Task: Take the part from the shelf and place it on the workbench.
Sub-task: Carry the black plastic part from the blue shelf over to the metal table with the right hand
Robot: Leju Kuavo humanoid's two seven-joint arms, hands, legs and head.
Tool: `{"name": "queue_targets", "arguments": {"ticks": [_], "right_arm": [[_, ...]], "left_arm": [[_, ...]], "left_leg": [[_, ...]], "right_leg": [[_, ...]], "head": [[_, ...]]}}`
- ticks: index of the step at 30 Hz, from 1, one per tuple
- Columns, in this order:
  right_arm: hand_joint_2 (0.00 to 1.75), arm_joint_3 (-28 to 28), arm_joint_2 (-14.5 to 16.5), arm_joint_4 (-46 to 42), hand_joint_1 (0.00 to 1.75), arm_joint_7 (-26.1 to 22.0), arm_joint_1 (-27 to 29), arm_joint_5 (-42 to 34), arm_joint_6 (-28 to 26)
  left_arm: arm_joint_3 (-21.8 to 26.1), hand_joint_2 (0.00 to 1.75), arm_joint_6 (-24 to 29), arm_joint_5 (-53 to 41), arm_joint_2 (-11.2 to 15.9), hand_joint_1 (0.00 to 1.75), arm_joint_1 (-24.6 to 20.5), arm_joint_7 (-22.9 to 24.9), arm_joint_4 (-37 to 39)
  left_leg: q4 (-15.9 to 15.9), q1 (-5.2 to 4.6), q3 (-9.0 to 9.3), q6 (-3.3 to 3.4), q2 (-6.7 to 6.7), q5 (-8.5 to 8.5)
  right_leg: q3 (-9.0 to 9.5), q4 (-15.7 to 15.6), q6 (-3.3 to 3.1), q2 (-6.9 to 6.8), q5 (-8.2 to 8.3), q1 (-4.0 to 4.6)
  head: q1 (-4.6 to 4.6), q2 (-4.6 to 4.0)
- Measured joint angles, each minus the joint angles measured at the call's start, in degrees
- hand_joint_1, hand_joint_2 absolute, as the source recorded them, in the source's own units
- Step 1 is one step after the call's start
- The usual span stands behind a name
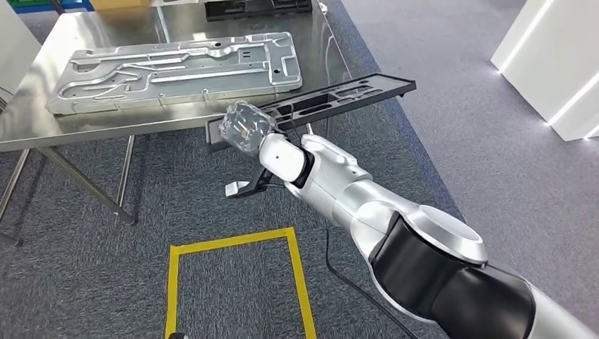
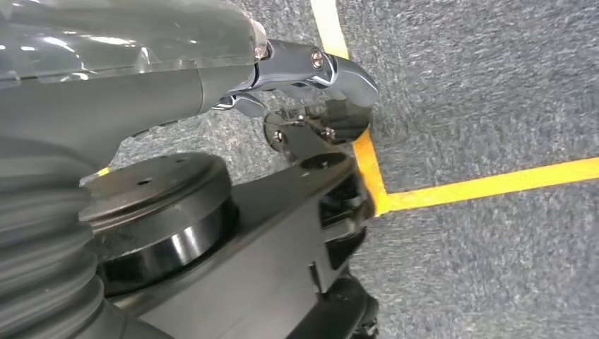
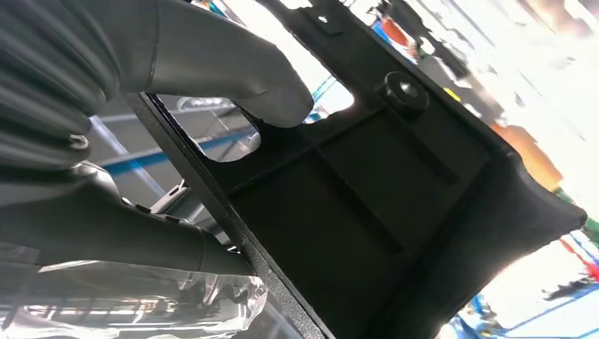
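Gripping the black part, right hand beside workbench.

Fingers of the right hand wrapped in clear plastic in the head view, their grip on the black part hidden there. Far end of the workbench cut off by the picture's edges. Second black part sliced by the top edge. Background behind the part in the right wrist view blurred and overexposed.
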Motion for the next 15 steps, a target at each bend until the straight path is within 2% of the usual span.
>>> {"name": "queue_targets", "arguments": {"ticks": [2, 4, 5, 7, 8, 9, 10, 12, 13, 14, 15], "right_arm": [[1.75, 0.76, 0.71, 0.20, 1.75, -0.01, 0.12, 0.00, 0.65], [1.75, 1.48, 1.15, 0.41, 1.75, 0.08, 0.10, 0.00, 1.06], [1.75, 1.85, 1.26, 0.54, 1.75, 0.14, 0.04, 0.00, 1.14], [1.75, 2.70, 1.34, 0.85, 1.75, 0.25, -0.03, 0.00, 1.12], [1.75, 3.13, 1.34, 1.10, 1.75, 0.31, -0.02, 0.00, 1.10], [1.75, 3.47, 1.34, 1.35, 1.75, 0.40, -0.02, 0.00, 1.10], [1.75, 3.71, 1.35, 1.59, 1.75, 0.57, -0.12, 0.00, 1.10], [1.75, 3.87, 1.36, 1.92, 1.75, 1.00, -0.75, 0.00, 1.12], [1.75, 3.91, 1.36, 2.03, 1.75, 1.24, -1.32, 0.00, 1.14], [1.75, 4.00, 1.36, 2.13, 1.75, 1.45, -1.96, 0.00, 1.17], [1.75, 4.09, 1.35, 2.24, 1.75, 1.68, -2.60, 0.00, 1.24]], "left_arm": [[0.02, 1.75, 0.00, -0.03, -0.05, 0.00, -0.02, 0.01, 0.00], [0.07, 1.75, -0.03, -0.15, -0.10, 0.00, -0.01, -0.08, 0.00], [0.09, 1.75, -0.09, -0.26, -0.15, 0.00, -0.04, -0.11, 0.00], [0.10, 1.75, -0.31, -0.49, -0.25, 0.00, -0.06, -0.14, 0.00], [0.11, 1.75, -0.42, -0.57, -0.29, 0.00, -0.01, -0.09, 0.00], [0.11, 1.75, -0.49, -0.72, -0.32, 0.00, 0.07, -0.04, 0.00], [0.12, 1.75, -0.52, -0.89, -0.33, 0.00, 0.15, 0.04, 0.00], [0.14, 1.75, -0.57, -1.20, -0.42, 0.00, 0.22, 0.20, 0.00], [0.15, 1.75, -0.62, -1.33, -0.50, 0.00, 0.18, 0.29, 0.00], [0.16, 1.75, -0.69, -1.44, -0.58, 0.00, 0.11, 0.34, 0.00], [0.16, 1.75, -0.78, -1.55, -0.65, 0.00, 0.05, 0.42, 0.00]], "left_leg": [[-0.21, -0.05, 0.07, 0.75, -0.11, -0.08], [-0.55, 0.03, 0.36, 1.54, -0.13, -0.08], [-0.69, 0.03, 0.54, 1.92, -0.11, -0.13], [-0.65, -0.33, 0.76, 2.55, -0.11, -0.44], [-0.60, -0.52, 0.90, 2.77, -0.15, -0.65], [-0.52, -0.73, 1.09, 2.94, -0.20, -0.88], [-0.43, -0.94, 1.34, 3.03, -0.27, -1.15], [-0.31, -1.30, 1.93, 3.08, -0.37, -1.72], [-0.23, -1.52, 2.14, 2.99, -0.39, -2.01], [-0.21, -1.64, 2.26, 2.83, -0.38, -2.31], [-0.23, -1.67, 2.36, 2.58, -0.36, -2.61]], "right_leg": [[0.06, -0.06, 0.72, -0.04, -0.24, 0.03], [-0.83, 1.99, 1.13, -0.30, -1.52, 0.03], [-2.24, 4.75, 1.15, -0.42, -2.82, 0.05], [-6.60, 12.39, 0.98, -0.51, -5.53, 0.23], [-8.55, 15.32, 0.85, -0.51, -5.97, 0.31], [-9.66, 16.37, 0.64, -0.51, -5.36, 0.42], [-9.67, 15.15, 0.31, -0.51, -3.70, 0.58], [-7.23, 8.10, -0.74, -0.52, 0.75, 1.12], [-5.81, 4.60, -1.23, -0.59, 2.20, 1.36], [-4.80, 2.25, -1.57, -0.67, 2.84, 1.57], [-4.27, 1.14, -1.82, -0.73, 2.74, 1.74]], "head": [[0.01, 0.00], [0.01, 0.00], [0.01, 0.00], [0.01, 0.00], [0.01, 0.00], [0.01, 0.00], [0.01, 0.00], [0.01, 0.00], [0.01, 0.00], [0.01, 0.00], [0.01, 0.00]]}}
